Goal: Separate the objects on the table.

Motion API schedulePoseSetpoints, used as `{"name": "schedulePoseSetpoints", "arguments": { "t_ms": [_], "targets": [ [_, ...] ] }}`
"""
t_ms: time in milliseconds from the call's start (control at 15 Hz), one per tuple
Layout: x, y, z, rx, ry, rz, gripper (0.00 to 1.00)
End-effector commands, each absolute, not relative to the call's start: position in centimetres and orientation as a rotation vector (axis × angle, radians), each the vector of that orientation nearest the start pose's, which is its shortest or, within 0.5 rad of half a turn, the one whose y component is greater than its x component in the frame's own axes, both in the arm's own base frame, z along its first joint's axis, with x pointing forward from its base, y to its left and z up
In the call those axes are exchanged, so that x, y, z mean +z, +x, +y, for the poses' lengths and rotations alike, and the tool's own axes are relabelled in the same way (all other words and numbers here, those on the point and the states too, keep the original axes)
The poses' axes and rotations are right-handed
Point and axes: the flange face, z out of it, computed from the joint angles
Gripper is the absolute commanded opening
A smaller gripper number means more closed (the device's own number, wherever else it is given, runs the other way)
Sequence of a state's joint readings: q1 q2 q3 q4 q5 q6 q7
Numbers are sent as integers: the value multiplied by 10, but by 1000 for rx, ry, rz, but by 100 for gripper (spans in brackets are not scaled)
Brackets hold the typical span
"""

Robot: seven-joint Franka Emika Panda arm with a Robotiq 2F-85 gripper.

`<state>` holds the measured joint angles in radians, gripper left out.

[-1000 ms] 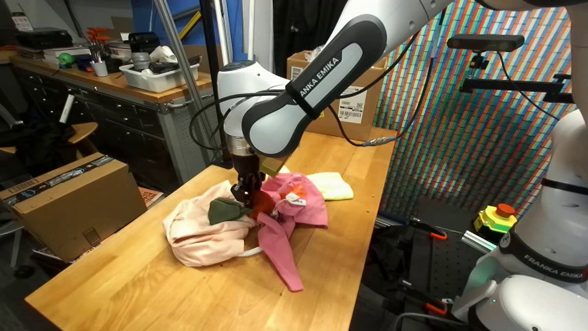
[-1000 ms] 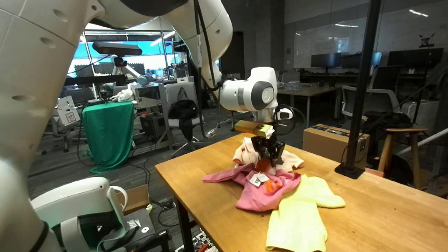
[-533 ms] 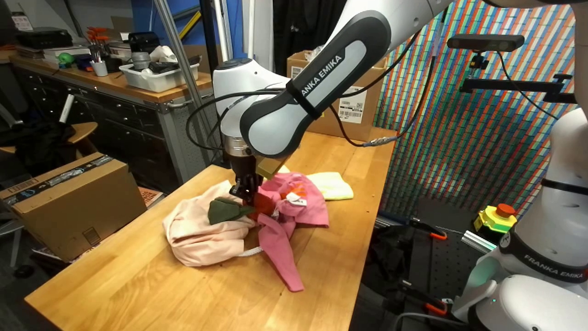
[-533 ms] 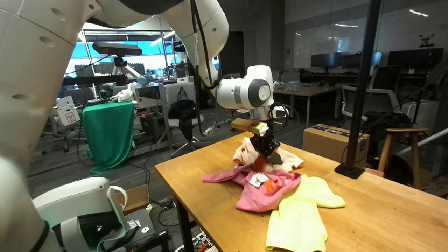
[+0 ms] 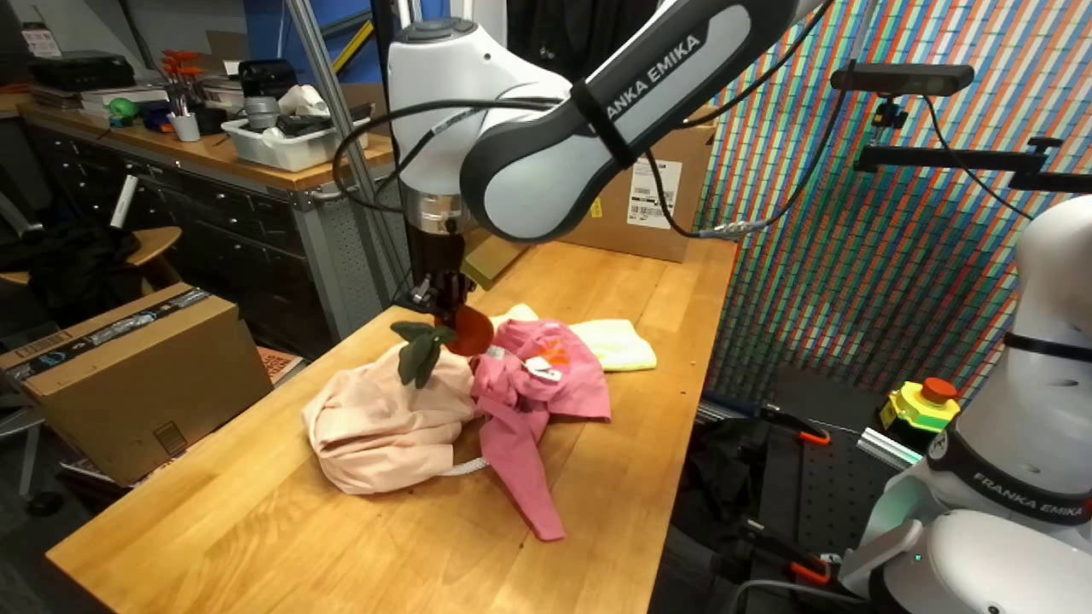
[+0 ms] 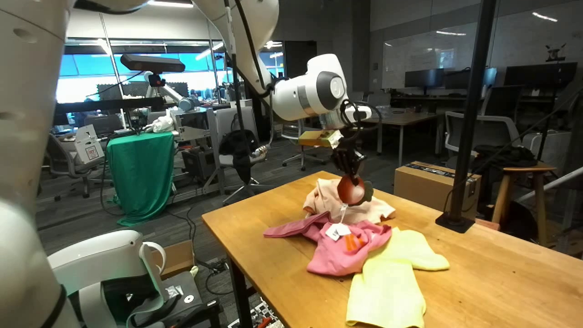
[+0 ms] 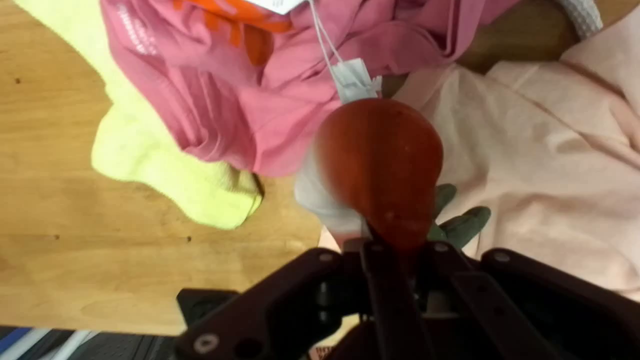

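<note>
My gripper [image 5: 444, 309] is shut on a red, rounded soft thing [image 6: 350, 190] with a whitish side and green leaf-like pieces [image 5: 418, 354]. It hangs above the pile in both exterior views. Under it, the pink cloth [image 5: 580, 396] lies crumpled, one strip trailing over the table [image 5: 324, 546]. A thin white string [image 6: 344, 212] runs from tags on the pink cloth up to the red thing. The cream-beige cloth [image 5: 384, 435] is bunched beside the pink one. From beneath the pink cloth the yellow-green cloth [image 6: 387, 291] spreads out. A short white cord [image 5: 465, 467] shows between cream-beige and pink.
A tall cardboard box [image 5: 657, 222] stands at the table's end. On the floor beside the table is another cardboard box [image 5: 145, 384]. A black post [image 6: 462, 150] rises at the table's edge near the yellow-green cloth.
My gripper has closed on the red thing and risen, lifting it and its green pieces off the cloths. The string now stretches upward. The cloths lie almost as before.
</note>
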<state>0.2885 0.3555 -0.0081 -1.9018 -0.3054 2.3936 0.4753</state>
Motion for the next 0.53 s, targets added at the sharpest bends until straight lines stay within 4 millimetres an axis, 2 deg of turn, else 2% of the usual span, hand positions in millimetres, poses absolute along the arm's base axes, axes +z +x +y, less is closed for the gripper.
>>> {"name": "schedulePoseSetpoints", "arguments": {
  "t_ms": [0, 133, 267, 467],
  "targets": [
    [385, 602, 168, -598, -3279, 83, 3],
    [403, 600, 161, -687, -3284, 147, 3],
    [413, 598, 152, -748, -3295, 213, 3],
    [414, 596, 132, -820, -3316, 331, 3]
  ]
}}
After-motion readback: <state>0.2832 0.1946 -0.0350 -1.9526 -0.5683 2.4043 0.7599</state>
